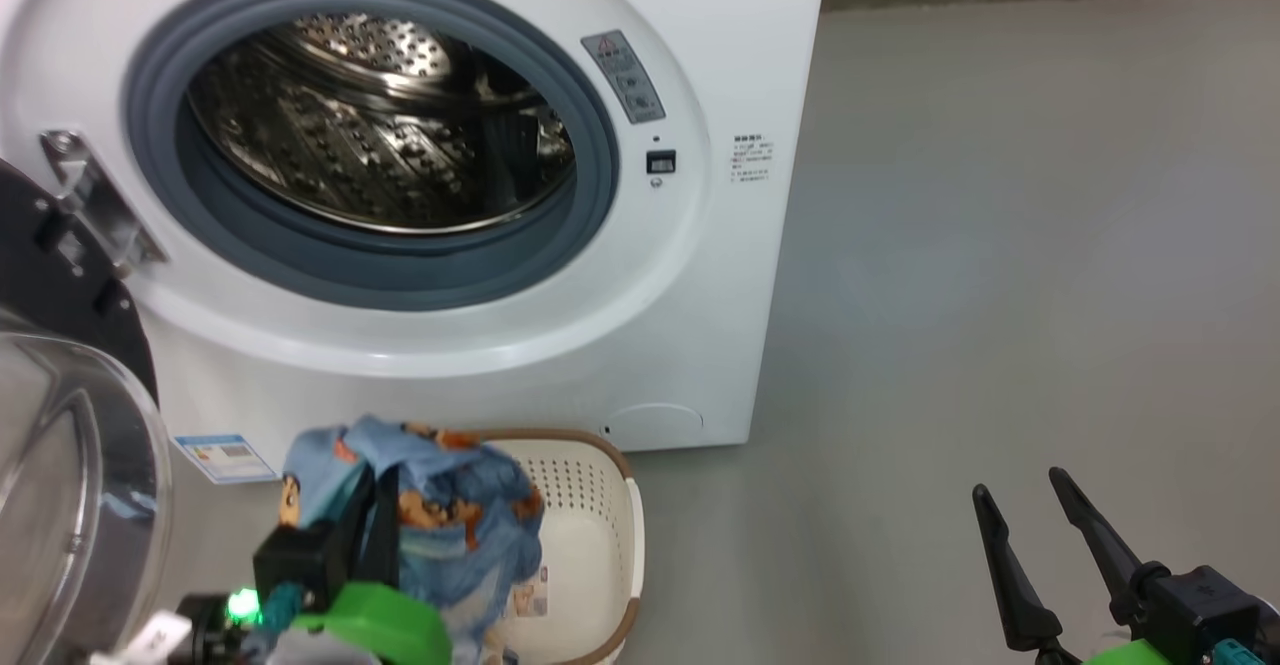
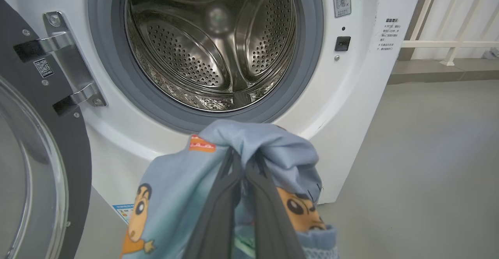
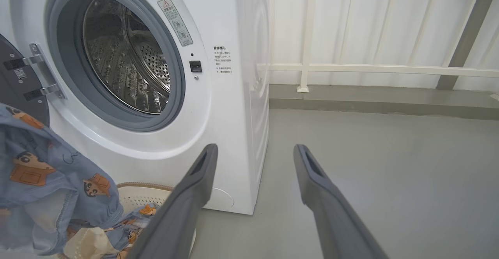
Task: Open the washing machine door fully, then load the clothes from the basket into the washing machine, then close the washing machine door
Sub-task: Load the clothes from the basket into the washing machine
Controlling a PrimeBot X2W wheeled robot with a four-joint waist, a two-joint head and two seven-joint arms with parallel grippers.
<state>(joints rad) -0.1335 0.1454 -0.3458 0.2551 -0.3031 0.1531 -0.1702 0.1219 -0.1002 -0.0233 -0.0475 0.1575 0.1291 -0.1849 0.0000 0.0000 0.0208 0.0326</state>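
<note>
- Before the open washing machine, your left end effector is clamped on the clothes. Its two dark fingers are pressed together, and light blue cartoon-print fabric is bunched over and around them.
- The bundle hangs over the left part of the basket, below the machine's round mouth. From the right wrist view, its lower folds trail down into the basket, where a cream piece lies beside more blue print.
- The basket stands on the grey floor close against the machine's front. Its perforated cream wall and brown rim show to the right of the cloth.
- The washing machine door is swung wide to the left on its metal hinge, with the black ring and clear glass bowl turned away from the opening.
- Inside the grey gasket, the perforated steel drum gleams under the light.
- Your right end effector has its fingers spread wide and grips nothing. It sits low over the floor, well to the right of the basket and the machine.
</note>
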